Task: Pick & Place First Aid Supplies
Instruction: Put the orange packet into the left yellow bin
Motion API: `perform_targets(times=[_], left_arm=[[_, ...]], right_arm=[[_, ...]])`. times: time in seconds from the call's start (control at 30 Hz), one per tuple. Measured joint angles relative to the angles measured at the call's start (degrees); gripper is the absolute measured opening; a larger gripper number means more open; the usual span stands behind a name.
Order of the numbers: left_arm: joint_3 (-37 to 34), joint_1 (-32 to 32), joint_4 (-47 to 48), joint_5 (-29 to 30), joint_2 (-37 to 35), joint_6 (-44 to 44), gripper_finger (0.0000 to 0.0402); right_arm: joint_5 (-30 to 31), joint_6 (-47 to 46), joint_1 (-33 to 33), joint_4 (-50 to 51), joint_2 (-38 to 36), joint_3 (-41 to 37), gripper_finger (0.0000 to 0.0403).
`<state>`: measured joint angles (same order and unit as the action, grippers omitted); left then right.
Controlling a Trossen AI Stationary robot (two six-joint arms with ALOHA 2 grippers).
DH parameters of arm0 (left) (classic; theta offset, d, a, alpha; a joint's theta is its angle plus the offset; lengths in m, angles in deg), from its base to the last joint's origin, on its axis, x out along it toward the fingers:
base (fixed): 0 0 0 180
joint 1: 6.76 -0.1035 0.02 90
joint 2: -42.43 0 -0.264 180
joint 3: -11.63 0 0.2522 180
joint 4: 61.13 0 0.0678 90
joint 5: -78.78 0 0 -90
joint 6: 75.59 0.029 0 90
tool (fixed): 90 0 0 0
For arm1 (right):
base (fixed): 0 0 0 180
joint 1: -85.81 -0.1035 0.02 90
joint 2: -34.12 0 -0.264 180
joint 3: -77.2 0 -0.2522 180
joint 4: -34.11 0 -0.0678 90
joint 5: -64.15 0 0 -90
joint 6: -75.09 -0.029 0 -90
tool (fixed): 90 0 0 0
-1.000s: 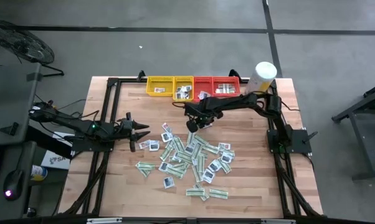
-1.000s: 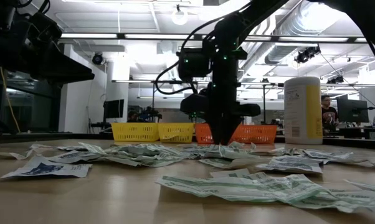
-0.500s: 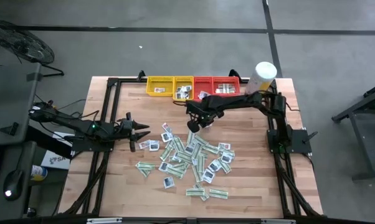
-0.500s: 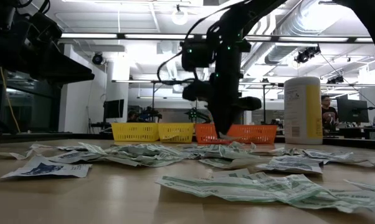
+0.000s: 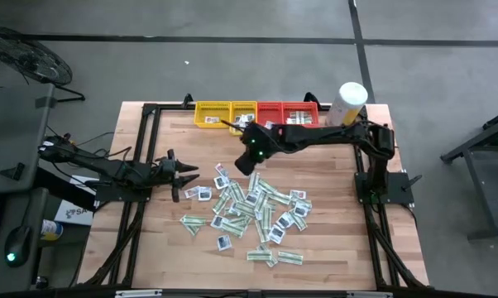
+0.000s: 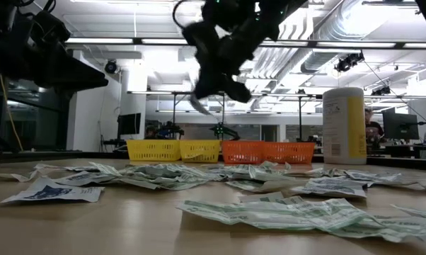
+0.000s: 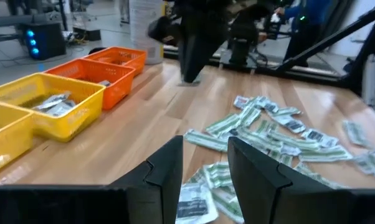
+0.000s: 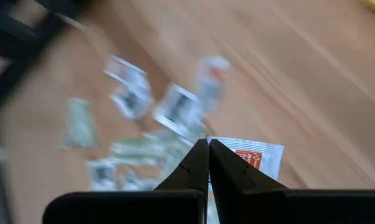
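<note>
bare wood table (image 5: 332,240) has free room along its 6 o'clock edge and at its 3 o'clock side. packets (image 5: 253,207) lie scattered at the middle, reaching toward 5 o'clock. right gripper (image 5: 247,161) hangs raised above the table just 12 o'clock of the pile, fingers pinched on a white packet with a red mark (image 8: 253,158). left gripper (image 5: 187,176) waits at 9 o'clock, fingers parted, nothing between them. yellow trays (image 5: 224,114), red trays (image 5: 294,113) and a canister (image 5: 348,101) line the 12 o'clock edge.
</note>
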<state>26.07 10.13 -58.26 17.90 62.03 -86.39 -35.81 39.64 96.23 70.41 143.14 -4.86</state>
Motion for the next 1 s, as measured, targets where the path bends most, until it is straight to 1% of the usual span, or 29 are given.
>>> perform_targets(times=[0.1, 0.2, 0.3, 0.37, 0.43, 0.53, 0.6, 0.7, 0.87, 1.0], left_arm=[[0.56, 0.0, 0.02, -0.71, 0.01, 0.0, 0.0127], [1.18, 0.0, 0.02, -0.68, 0.0, -0.38, 0.0127], [1.95, 0.0, -0.26, -0.55, 0.01, -1.56, 0.0127], [1.97, 0.0, -1.36, 0.58, 0.01, -2.44, 0.0127], [1.99, 0.0, -2.96, 1.87, 0.01, -5.49, 0.0127], [2.05, 0.0, -6.4, 6.32, 0.01, -13.19, 0.0127], [2.1, -0.02, -9.26, 7.46, -0.01, -18.52, 0.0127], [2.16, 0.0, -14.32, 6.43, 0.01, -19.09, 0.0127], [2.3, -0.02, -17.17, 15.07, 0.01, -22.22, 0.0127], [2.32, 0.0, -17.92, 18.73, -0.01, -23.59, 0.0127]], right_arm=[[-4.36, -0.3, 0.49, -8.46, 0.06, -0.02, 0.0001], [-6.64, -0.47, 0.79, -17.02, 0.06, 0.02, 0.0001], [-11.49, -0.65, 1.28, -26.13, 0.06, 0.02, 0.0], [-14.18, -0.4, 1.37, -31.23, 0.03, 0.04, 0.0], [-16.94, 0.45, 1.59, -34.28, 0.03, 0.05, 0.0], [-20.39, 0.97, 1.66, -37.68, 0.03, 0.04, 0.0], [-22.38, 1.64, 1.84, -38.64, 0.03, 0.04, 0.0], [-24.54, 3.45, 2.27, -38.66, 0.03, 0.04, 0.0], [-25.7, 3.88, 3.54, -38.7, 0.03, 0.04, 0.0], [-26.99, 3.99, 4.44, -39.41, 0.03, 0.04, 0.0]])
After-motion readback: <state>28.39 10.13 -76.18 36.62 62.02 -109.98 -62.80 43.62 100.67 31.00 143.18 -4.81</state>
